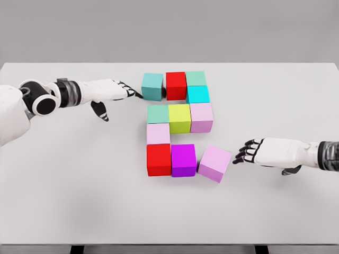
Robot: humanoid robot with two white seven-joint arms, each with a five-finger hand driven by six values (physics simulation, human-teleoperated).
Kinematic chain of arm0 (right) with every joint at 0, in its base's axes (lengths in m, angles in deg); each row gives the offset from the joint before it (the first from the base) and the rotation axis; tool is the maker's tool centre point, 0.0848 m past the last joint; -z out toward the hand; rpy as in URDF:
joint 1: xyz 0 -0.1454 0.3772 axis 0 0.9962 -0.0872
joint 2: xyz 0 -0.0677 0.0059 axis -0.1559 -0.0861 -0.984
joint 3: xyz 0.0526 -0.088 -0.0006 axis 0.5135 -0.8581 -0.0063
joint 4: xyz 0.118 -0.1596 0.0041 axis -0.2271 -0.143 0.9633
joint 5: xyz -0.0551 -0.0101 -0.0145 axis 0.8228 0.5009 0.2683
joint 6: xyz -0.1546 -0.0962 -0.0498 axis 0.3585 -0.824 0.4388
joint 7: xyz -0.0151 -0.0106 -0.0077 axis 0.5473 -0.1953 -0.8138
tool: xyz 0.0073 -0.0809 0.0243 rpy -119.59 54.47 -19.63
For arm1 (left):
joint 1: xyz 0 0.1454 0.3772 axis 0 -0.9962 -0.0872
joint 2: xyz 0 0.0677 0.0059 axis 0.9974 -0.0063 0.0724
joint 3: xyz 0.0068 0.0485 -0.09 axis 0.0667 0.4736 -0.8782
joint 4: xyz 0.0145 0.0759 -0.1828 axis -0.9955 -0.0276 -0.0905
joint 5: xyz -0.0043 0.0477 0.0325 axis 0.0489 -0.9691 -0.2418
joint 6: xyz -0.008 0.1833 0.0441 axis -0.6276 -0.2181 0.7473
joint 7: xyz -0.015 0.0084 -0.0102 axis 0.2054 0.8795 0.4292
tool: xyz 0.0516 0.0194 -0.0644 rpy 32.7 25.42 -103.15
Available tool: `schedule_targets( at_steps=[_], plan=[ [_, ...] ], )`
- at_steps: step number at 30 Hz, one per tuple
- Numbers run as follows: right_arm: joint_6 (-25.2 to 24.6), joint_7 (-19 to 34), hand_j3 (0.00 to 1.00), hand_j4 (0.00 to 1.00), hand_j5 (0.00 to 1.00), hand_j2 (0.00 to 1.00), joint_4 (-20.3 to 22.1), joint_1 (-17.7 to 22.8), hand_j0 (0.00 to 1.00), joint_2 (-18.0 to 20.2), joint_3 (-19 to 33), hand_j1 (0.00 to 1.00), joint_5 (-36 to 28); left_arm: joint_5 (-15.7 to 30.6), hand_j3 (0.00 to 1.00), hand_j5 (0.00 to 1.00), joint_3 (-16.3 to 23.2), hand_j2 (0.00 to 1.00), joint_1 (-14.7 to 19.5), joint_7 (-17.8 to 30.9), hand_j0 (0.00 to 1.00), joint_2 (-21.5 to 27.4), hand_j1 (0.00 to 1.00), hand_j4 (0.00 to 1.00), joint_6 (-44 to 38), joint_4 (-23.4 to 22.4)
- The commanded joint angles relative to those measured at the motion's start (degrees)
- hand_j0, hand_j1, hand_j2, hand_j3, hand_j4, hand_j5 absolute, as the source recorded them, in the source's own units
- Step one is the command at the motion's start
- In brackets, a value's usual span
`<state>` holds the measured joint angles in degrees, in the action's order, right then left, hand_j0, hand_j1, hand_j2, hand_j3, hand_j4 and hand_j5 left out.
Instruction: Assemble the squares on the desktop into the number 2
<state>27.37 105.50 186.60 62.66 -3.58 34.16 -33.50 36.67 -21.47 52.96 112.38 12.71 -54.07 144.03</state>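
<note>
left hand (108, 90) fingers released, touching teal cube (152, 87) | right hand (275, 152) released, beside tilted pink cube (214, 163)

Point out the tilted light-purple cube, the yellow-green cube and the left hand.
tilted light-purple cube (215, 163), head view, top face.
yellow-green cube (179, 117), head view, top face.
left hand (108, 91), head view, back of hand.

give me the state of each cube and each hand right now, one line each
teal cube: top row left end, left fingertips touching it
red cube: top row middle, aligned
mint cube: top row right end
cyan cube: below mint cube
middle row: three cubes, aligned
pale pink cube: left side, aligned
bottom red cube: aligned
purple cube: aligned
light purple cube: bottom right, rotated askew
left hand: open
right hand: open, apart from the cubes
</note>
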Motion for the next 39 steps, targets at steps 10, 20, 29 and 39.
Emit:
schedule_targets(
  at_steps=[10, 20, 29, 39],
  plan=[
    [-0.1, 0.1, 1.0, 1.0, 1.0, 1.0, 2.3, -0.4, 1.0, 0.1, 0.0, 1.0, -0.5, -2.6, 1.0, 1.0, -0.1, 1.0, -0.3, -0.9, 1.0, -4.0, 1.0, 1.0, -0.2, -6.3],
    [-0.1, 0.1, 1.0, 1.0, 1.0, 1.0, 2.4, -1.5, 1.0, 0.1, 0.1, 1.0, -1.0, -3.4, 1.0, 1.0, -0.5, 1.0, 0.0, -1.6, 1.0, -4.4, 1.0, 1.0, -0.3, -6.9],
    [-0.1, 0.1, 1.0, 1.0, 1.0, 1.0, 2.4, -2.4, 1.0, -0.3, 0.0, 1.0, -2.5, -3.4, 1.0, 1.0, -0.5, 1.0, 0.3, -1.6, 1.0, -4.9, 1.0, 1.0, -0.3, -6.9],
    [-0.1, 0.1, 1.0, 1.0, 1.0, 1.0, 2.2, -3.5, 1.0, -1.5, -0.1, 1.0, -2.5, -4.2, 1.0, 1.0, -0.6, 1.0, 0.4, -1.6, 1.0, -6.4, 1.0, 1.0, -0.4, -6.9]
  ],
)
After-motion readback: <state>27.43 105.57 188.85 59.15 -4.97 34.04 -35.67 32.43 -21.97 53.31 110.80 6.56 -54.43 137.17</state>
